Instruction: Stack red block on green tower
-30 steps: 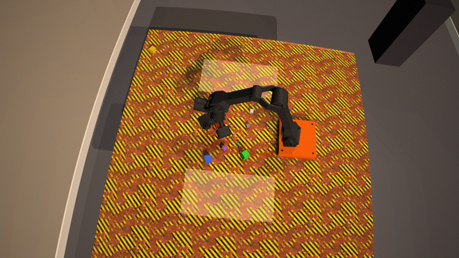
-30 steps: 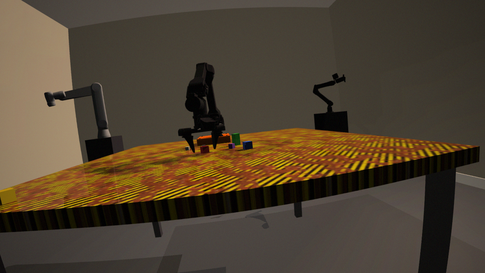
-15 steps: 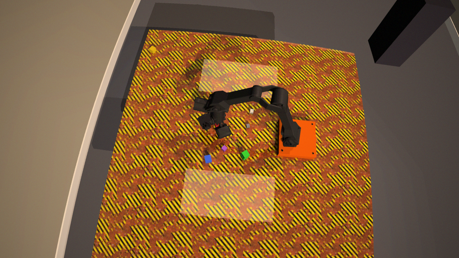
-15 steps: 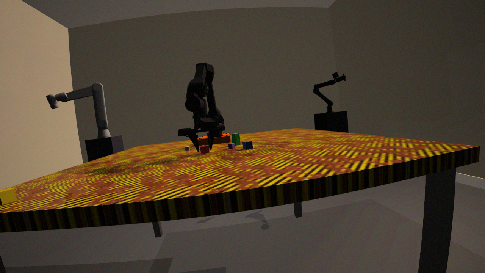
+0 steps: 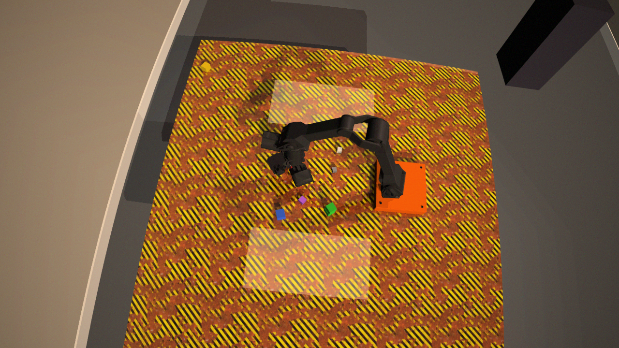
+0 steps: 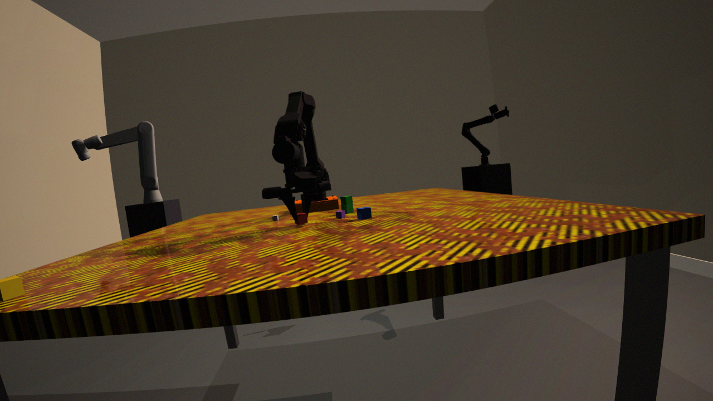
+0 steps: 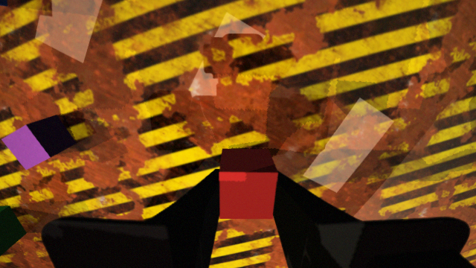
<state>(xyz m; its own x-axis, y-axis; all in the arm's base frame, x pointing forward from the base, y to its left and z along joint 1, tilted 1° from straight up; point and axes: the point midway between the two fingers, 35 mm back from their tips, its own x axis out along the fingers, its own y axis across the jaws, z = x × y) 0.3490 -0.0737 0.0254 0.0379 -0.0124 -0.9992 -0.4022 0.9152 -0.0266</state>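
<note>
The red block [image 6: 301, 218] [image 7: 248, 195] is between the two black fingertips, which touch its left and right sides in the wrist view. My gripper [image 6: 301, 220] [image 7: 245, 176] is shut on it, low at the table top. In the top view the arm hides the red block. The green tower [image 5: 330, 209] [image 6: 346, 204] [image 7: 10, 231] stands upright, nearer the arm's orange base than the gripper is; in the wrist view only its edge shows at the lower left.
A purple block [image 5: 302, 199] [image 6: 340, 214] [image 7: 26, 147] lies between gripper and tower. A blue block [image 5: 280, 214] [image 6: 364, 213] is beyond it. Small grey [image 5: 334, 169] and white [image 5: 339, 150] blocks lie near the arm. A yellow block [image 5: 206, 66] [image 6: 11, 288] is at the far corner.
</note>
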